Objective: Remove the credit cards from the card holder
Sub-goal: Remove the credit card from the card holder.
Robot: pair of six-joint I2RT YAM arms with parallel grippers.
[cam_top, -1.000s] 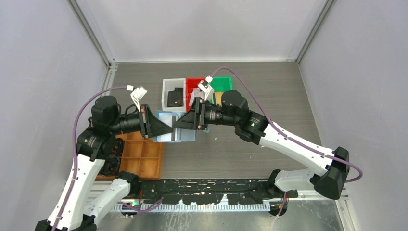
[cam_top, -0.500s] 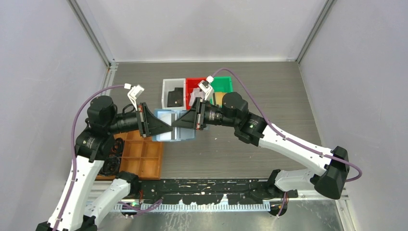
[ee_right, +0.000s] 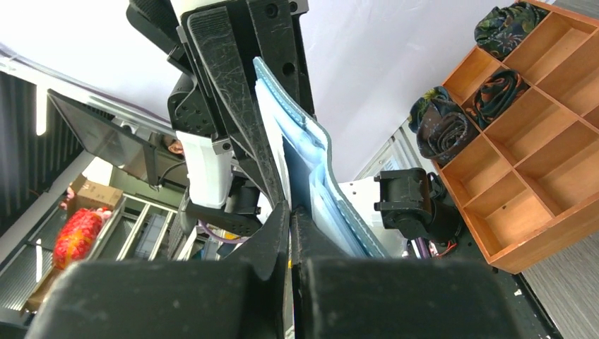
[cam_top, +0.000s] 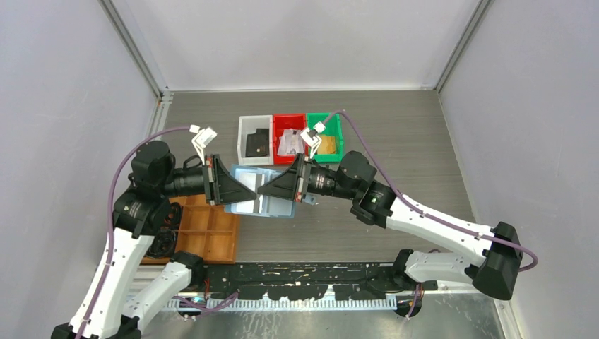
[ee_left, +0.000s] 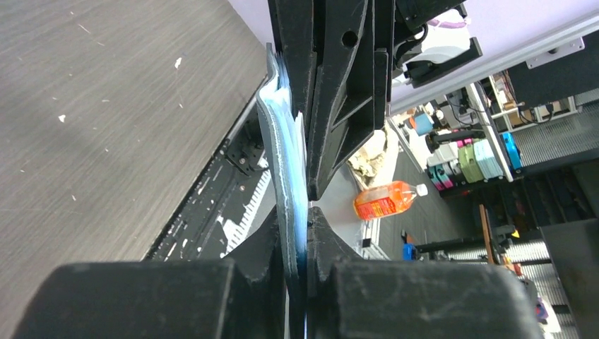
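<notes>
While the card holder [cam_top: 275, 207] is held aloft over the bench [cam_top: 395, 141], pinched from 9 o'clock by the left gripper [ee_left: 297, 226], the right gripper [ee_right: 288, 212] pressed together from 3 o'clock, it is judged light and floppy, any credit cards stiff, slick, best nipped edgewise.

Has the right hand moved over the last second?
Yes. The right hand has shifted slightly toward the near edge, uncovering more of the red bin and green bin.

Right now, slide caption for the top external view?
Left fingers pinch the light blue card holder; right fingers closed at its middle, coloured bins behind.
</notes>
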